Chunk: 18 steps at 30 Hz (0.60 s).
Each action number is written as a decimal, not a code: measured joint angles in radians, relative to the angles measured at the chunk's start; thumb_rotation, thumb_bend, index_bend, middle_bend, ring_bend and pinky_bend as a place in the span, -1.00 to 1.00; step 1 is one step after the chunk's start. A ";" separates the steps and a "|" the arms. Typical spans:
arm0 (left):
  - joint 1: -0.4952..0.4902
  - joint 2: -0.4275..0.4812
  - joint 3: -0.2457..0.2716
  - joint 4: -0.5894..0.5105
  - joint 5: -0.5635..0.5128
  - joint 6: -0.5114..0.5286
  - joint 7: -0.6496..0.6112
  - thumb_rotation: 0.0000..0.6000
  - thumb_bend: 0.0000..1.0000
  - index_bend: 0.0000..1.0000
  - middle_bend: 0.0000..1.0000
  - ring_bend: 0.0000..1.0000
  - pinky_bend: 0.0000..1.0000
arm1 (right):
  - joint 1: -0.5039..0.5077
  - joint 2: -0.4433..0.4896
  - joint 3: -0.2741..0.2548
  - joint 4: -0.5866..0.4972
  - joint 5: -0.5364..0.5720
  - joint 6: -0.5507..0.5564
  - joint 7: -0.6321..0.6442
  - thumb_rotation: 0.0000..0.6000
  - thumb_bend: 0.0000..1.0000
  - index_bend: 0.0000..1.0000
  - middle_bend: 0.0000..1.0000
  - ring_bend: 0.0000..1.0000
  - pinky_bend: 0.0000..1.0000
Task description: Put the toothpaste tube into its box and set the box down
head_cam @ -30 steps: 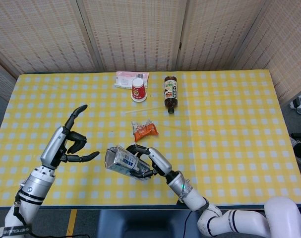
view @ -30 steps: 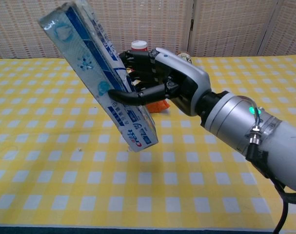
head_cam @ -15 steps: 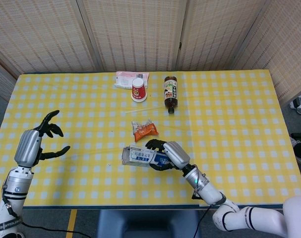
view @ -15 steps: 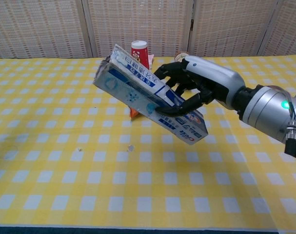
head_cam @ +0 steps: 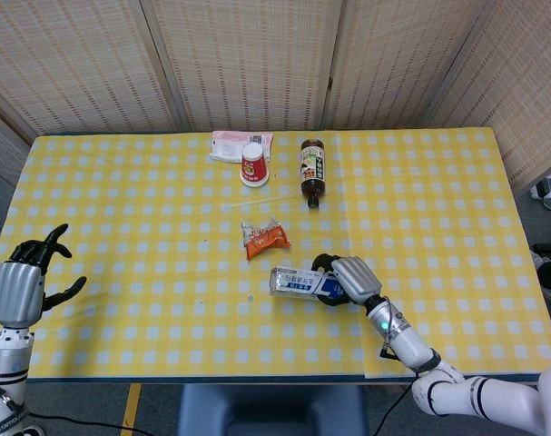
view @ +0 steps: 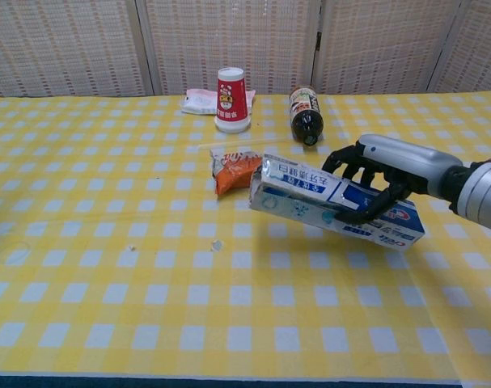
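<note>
My right hand (head_cam: pixel 349 278) (view: pixel 380 173) grips a blue-and-white toothpaste box (head_cam: pixel 303 282) (view: pixel 334 212) near its right end. The box lies almost level, its silver end flap pointing left; in the chest view that end sits slightly raised over the yellow checked table (view: pixel 107 283). No separate tube shows. My left hand (head_cam: pixel 23 280) hovers at the table's left edge in the head view, fingers spread and holding nothing; the chest view does not show it.
An orange snack packet (head_cam: pixel 264 238) (view: pixel 233 170) lies just left of the box. Further back stand a red paper cup (head_cam: pixel 253 163) (view: pixel 232 99), a lying brown bottle (head_cam: pixel 312 170) (view: pixel 304 113) and a pink-white packet (head_cam: pixel 230 143) (view: pixel 198 100).
My right hand carried the box to the right and lowered it from a steep tilt to nearly flat. My left hand pulled back to the table's left edge.
</note>
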 measured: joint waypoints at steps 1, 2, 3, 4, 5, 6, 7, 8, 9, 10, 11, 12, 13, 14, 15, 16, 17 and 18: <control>0.005 -0.007 0.003 0.013 0.001 0.001 -0.011 1.00 -0.60 -0.65 0.04 -0.17 -0.29 | 0.000 -0.007 -0.001 0.008 0.006 -0.006 -0.004 1.00 -0.35 -0.07 -0.39 -0.27 -0.04; 0.008 -0.013 0.007 0.024 0.001 0.000 -0.020 1.00 -0.60 -0.65 0.04 -0.17 -0.29 | 0.001 -0.018 -0.001 0.017 0.009 -0.012 -0.007 1.00 -0.35 -0.07 -0.40 -0.27 -0.04; 0.012 -0.018 0.012 0.036 0.002 -0.004 -0.029 1.00 -0.60 -0.65 0.04 -0.17 -0.29 | 0.002 -0.025 -0.001 0.023 0.010 -0.015 -0.009 1.00 -0.35 -0.07 -0.43 -0.27 -0.04; 0.014 -0.020 0.015 0.040 0.003 -0.008 -0.031 1.00 -0.60 -0.65 0.04 -0.17 -0.29 | 0.003 -0.033 -0.002 0.030 0.009 -0.017 -0.009 1.00 -0.35 -0.10 -0.47 -0.29 -0.06; 0.015 -0.021 0.018 0.044 0.004 -0.012 -0.031 1.00 -0.60 -0.65 0.04 -0.17 -0.29 | 0.004 -0.042 -0.003 0.037 0.006 -0.022 -0.008 1.00 -0.35 -0.17 -0.53 -0.34 -0.08; 0.017 -0.022 0.023 0.047 0.007 -0.017 -0.030 1.00 -0.60 -0.65 0.04 -0.17 -0.29 | 0.004 -0.045 -0.004 0.039 0.004 -0.026 -0.007 1.00 -0.35 -0.30 -0.60 -0.39 -0.12; 0.018 -0.022 0.026 0.048 0.008 -0.020 -0.029 1.00 -0.60 -0.65 0.04 -0.17 -0.29 | 0.006 -0.047 -0.005 0.040 0.003 -0.032 -0.005 1.00 -0.35 -0.46 -0.68 -0.45 -0.17; 0.019 -0.022 0.027 0.047 0.008 -0.022 -0.030 1.00 -0.60 -0.65 0.04 -0.17 -0.29 | 0.007 -0.046 -0.007 0.040 0.001 -0.040 -0.004 1.00 -0.35 -0.67 -0.78 -0.53 -0.23; 0.020 -0.020 0.029 0.043 0.008 -0.024 -0.034 1.00 -0.60 -0.65 0.04 -0.17 -0.29 | 0.009 -0.044 -0.009 0.039 -0.001 -0.047 -0.006 1.00 -0.35 -0.84 -0.87 -0.61 -0.30; 0.021 -0.019 0.030 0.040 0.008 -0.027 -0.037 1.00 -0.60 -0.65 0.04 -0.17 -0.29 | 0.011 -0.041 -0.010 0.037 -0.002 -0.052 -0.010 1.00 -0.35 -0.93 -0.93 -0.66 -0.34; 0.022 -0.017 0.032 0.037 0.007 -0.031 -0.040 1.00 -0.60 -0.65 0.04 -0.17 -0.29 | 0.012 -0.035 -0.012 0.031 -0.003 -0.056 -0.018 1.00 -0.35 -1.00 -0.98 -0.73 -0.41; 0.023 -0.014 0.033 0.032 0.004 -0.038 -0.041 1.00 -0.60 -0.65 0.04 -0.17 -0.29 | 0.013 -0.029 -0.013 0.025 -0.003 -0.059 -0.023 1.00 -0.35 -1.00 -1.00 -0.78 -0.47; 0.024 -0.011 0.035 0.029 0.001 -0.045 -0.039 1.00 -0.60 -0.65 0.04 -0.17 -0.29 | 0.013 -0.023 -0.015 0.018 -0.003 -0.063 -0.027 1.00 -0.35 -1.00 -1.00 -0.80 -0.50; 0.025 -0.007 0.037 0.024 -0.003 -0.054 -0.034 1.00 -0.60 -0.65 0.04 -0.17 -0.29 | 0.013 -0.014 -0.017 0.007 -0.001 -0.068 -0.032 1.00 -0.35 -1.00 -1.00 -0.83 -0.53; 0.026 -0.001 0.040 0.017 -0.009 -0.067 -0.023 1.00 -0.60 -0.65 0.04 -0.17 -0.29 | 0.013 -0.006 -0.019 -0.002 0.000 -0.072 -0.034 1.00 -0.35 -1.00 -1.00 -0.86 -0.57; 0.028 0.004 0.043 0.010 -0.015 -0.076 -0.012 1.00 -0.60 -0.65 0.04 -0.17 -0.29 | 0.012 0.003 -0.021 -0.012 0.001 -0.076 -0.036 1.00 -0.35 -1.00 -1.00 -0.88 -0.60; 0.031 0.009 0.046 0.002 -0.020 -0.083 0.000 1.00 -0.60 -0.65 0.04 -0.17 -0.29 | 0.011 0.015 -0.023 -0.027 0.001 -0.079 -0.037 1.00 -0.35 -1.00 -1.00 -0.91 -0.64; 0.036 0.017 0.050 -0.011 -0.028 -0.090 0.016 1.00 -0.60 -0.65 0.04 -0.17 -0.29 | 0.009 0.026 -0.026 -0.041 0.001 -0.080 -0.038 1.00 -0.35 -1.00 -1.00 -0.94 -0.69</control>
